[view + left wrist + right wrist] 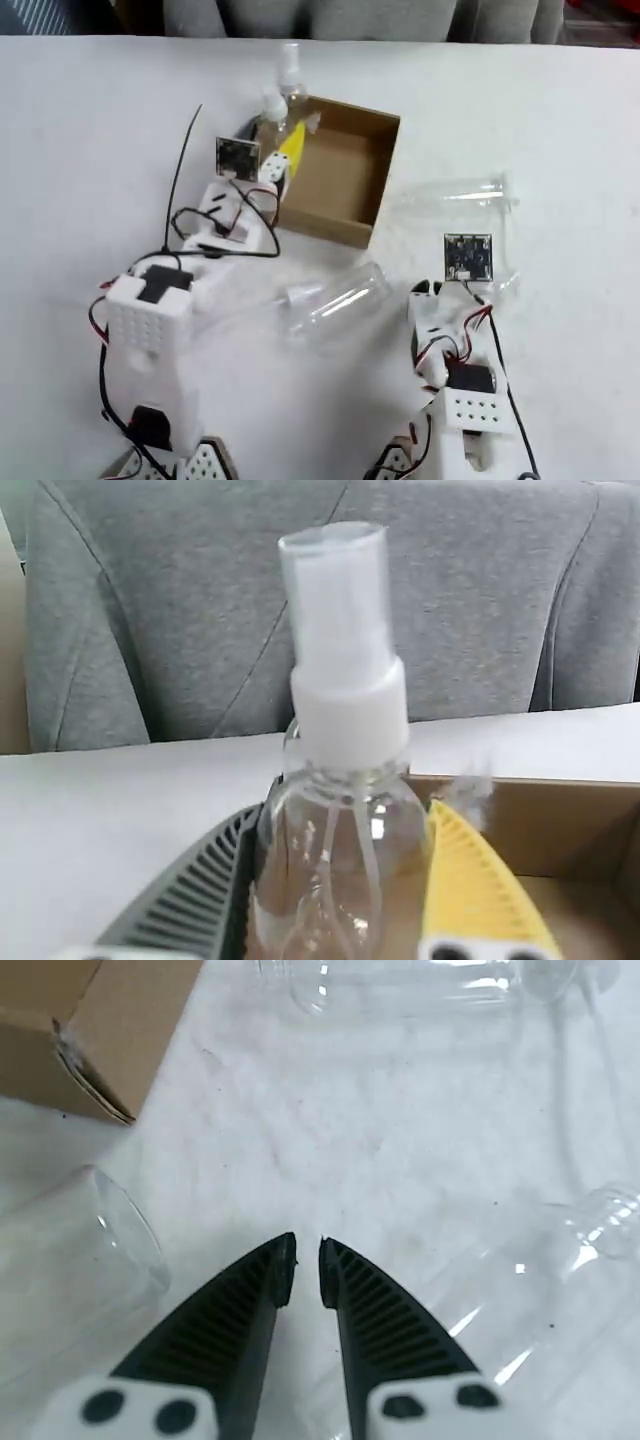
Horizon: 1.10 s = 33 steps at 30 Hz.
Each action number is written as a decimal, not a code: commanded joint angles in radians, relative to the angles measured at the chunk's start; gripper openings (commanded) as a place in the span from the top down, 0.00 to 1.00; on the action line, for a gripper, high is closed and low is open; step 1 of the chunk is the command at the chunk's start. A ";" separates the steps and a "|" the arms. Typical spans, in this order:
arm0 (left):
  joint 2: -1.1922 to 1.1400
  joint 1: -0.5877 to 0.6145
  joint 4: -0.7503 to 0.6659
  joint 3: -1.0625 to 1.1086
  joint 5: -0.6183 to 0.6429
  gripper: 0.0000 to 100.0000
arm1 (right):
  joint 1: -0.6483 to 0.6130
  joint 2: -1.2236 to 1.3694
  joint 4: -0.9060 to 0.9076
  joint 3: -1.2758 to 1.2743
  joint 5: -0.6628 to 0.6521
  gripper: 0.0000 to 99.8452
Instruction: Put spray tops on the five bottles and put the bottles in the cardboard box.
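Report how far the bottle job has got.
Done: two bottles wear their spray tops. In hand: the left gripper holds one at the cardboard box rim. Left: the box has just one bottle; other bottles lie on the table, one open-necked.

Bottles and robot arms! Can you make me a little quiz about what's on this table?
1. True or false: the bottle in the left gripper has no spray top.
2. Pick one. The right gripper is above: A) a sink, B) the white table between lying bottles, C) a plate.
3. Fill the gap: the left gripper's fingers are grey and ____.

Key: 1 false, the spray top is on. 2 B. 3 yellow.
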<state>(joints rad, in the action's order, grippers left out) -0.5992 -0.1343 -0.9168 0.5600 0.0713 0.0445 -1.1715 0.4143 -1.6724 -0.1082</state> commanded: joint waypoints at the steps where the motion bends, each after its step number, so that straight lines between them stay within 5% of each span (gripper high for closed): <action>1: 0.008 0.013 -0.028 0.011 -0.008 0.87 | 0.008 -0.010 -0.016 -0.012 -0.012 0.98; 10: 0.018 0.024 0.008 0.026 -0.008 0.83 | 0.008 -0.010 -0.016 -0.012 -0.014 0.98; 17: 0.018 0.025 0.021 0.028 0.034 0.68 | 0.008 -0.010 -0.016 -0.012 -0.014 0.98; 33: 0.088 0.045 0.020 0.041 0.071 0.68 | 0.008 -0.010 -0.016 -0.012 -0.014 0.98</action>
<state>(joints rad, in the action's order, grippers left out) -0.5976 -0.1066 -0.9152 0.5861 0.1158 0.0445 -1.1715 0.4143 -1.6724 -0.1082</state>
